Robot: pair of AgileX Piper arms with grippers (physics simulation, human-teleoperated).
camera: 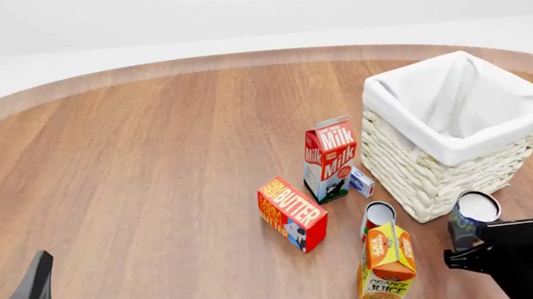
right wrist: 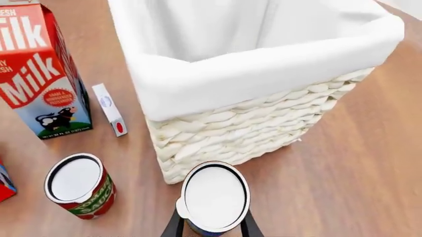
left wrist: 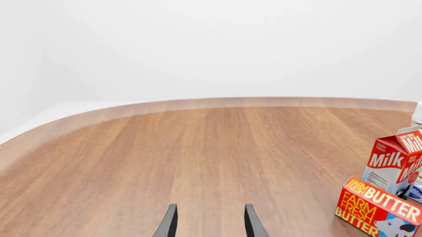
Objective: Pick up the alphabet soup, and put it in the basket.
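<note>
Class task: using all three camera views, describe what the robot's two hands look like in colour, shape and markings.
Both are plain matte black. The left hand ends in two slim, tapering, blade-like fingers. The right hand has a blocky black body with a flat crossbar. No cables, logos or markings show.

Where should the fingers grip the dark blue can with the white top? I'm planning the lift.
Grip the dark blue can with the white top across its round side wall, coming from above: it stands upright, and the right gripper already straddles it.
</note>
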